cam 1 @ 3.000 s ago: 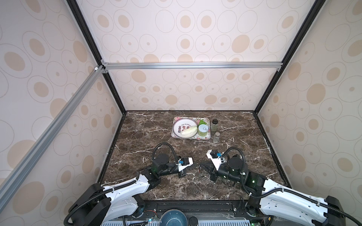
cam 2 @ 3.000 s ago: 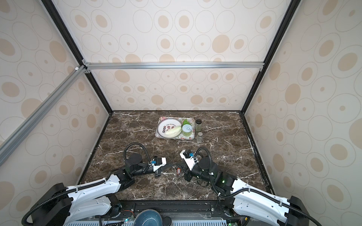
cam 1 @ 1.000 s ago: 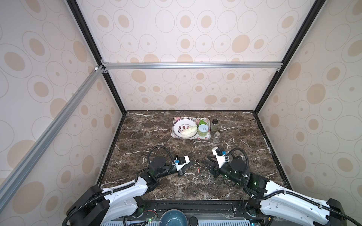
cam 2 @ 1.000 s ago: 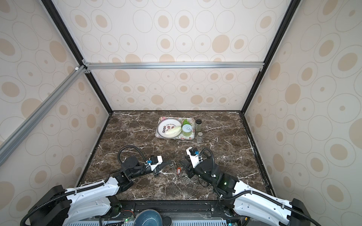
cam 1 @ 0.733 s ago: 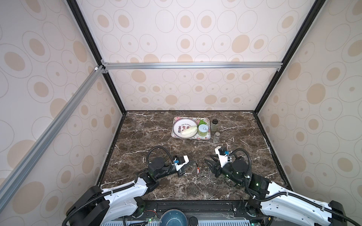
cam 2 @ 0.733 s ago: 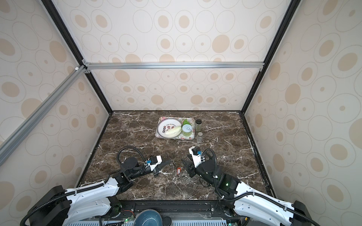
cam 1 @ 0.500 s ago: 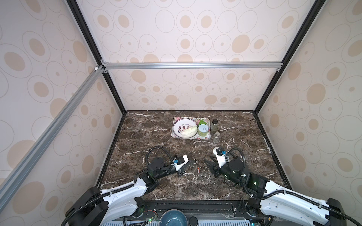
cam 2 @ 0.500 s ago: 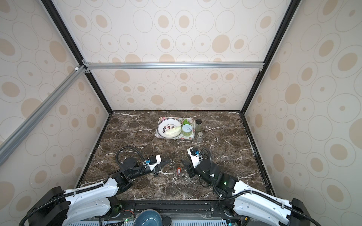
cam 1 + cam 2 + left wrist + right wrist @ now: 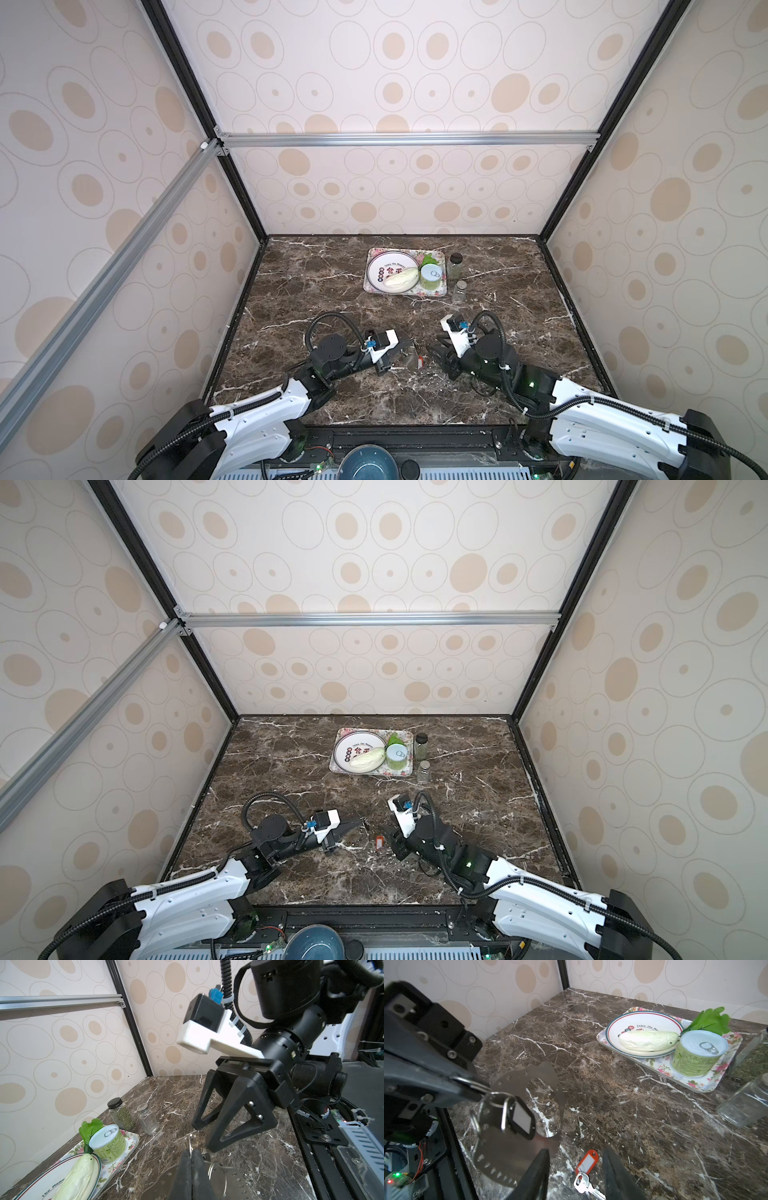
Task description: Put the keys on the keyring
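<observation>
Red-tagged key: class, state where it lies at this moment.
In the right wrist view the red-tagged key lies on the marble tabletop near its front middle, seen between the open jaws of the right gripper, beside the keyring.

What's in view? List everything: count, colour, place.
dark marble table: one, brown.
flat oval metal keyring: one, grey, held up near the front.
black-tagged key: one, white label, hanging against the keyring.
orange-tagged silver key: one, on the table beside the keyring.
floral tray: one, at the back.
round plate: one, white, on the tray.
cabbage: one, pale, on the plate.
tin can: one, green, on the tray.
leaf: one, green, behind the can.
herb jar: one, black lid, right of the tray.
clear jar: one, silver lid, beside it.
blue bowl: one, below the front edge.
left gripper: shut on the keyring.
right gripper: open over the orange-tagged silver key.
</observation>
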